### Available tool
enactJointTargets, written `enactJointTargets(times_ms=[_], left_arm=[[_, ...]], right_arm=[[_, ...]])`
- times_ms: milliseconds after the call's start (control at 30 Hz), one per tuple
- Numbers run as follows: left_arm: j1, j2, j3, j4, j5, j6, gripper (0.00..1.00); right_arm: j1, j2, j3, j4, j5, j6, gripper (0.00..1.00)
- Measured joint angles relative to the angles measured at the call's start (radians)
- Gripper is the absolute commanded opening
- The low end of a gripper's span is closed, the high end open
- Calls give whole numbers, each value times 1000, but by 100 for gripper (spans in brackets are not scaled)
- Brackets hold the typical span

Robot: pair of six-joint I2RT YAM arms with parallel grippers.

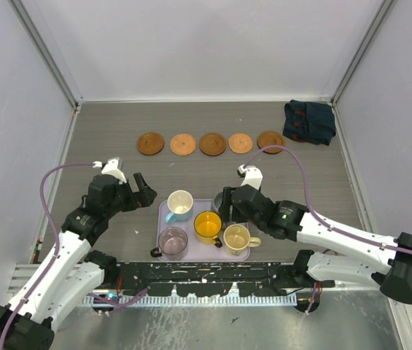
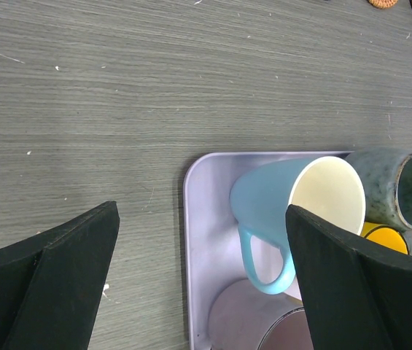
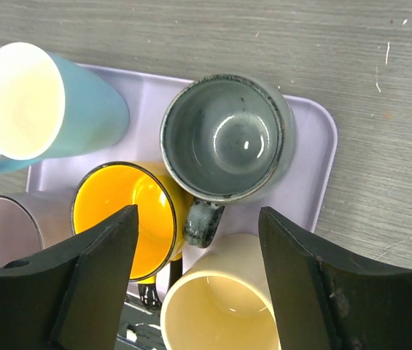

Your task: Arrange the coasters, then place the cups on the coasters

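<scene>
Several brown and tan coasters [image 1: 213, 144] lie in a row across the far part of the table. The cups stand together on a lavender tray [image 3: 315, 146]: grey-green [image 3: 224, 135], orange-yellow [image 3: 118, 211], cream-yellow [image 3: 220, 306], light blue [image 3: 38, 102] and purple-grey [image 3: 1, 233]. My right gripper [image 3: 197, 219] hangs open over the tray, its fingers either side of the grey-green cup's handle without touching it. My left gripper [image 2: 202, 240] is open and empty above the tray's left edge [image 2: 191, 219], beside the light blue cup [image 2: 278, 197].
A dark folded cloth [image 1: 309, 122] lies at the back right corner. Pale walls close in the table on the left, right and far sides. A metal rail [image 1: 206, 281] runs along the near edge between the arm bases.
</scene>
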Motion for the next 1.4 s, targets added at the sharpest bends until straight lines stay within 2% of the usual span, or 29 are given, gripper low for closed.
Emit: enactJointTargets(times_ms=[200, 433, 667, 933, 1400], left_arm=[[0, 0, 0, 0, 0, 0, 98], [0, -11, -7, 0, -6, 0, 98], [0, -17, -17, 0, -15, 0, 98], [0, -16, -17, 0, -16, 0, 98], [0, 1, -17, 12, -34, 0, 98]], right_arm=[[0, 12, -2, 2, 20, 11, 66], [0, 102, -2, -10, 24, 11, 66], [0, 126, -2, -18, 38, 11, 65], [1, 166, -2, -16, 31, 11, 56], [1, 262, 8, 6, -2, 11, 56]])
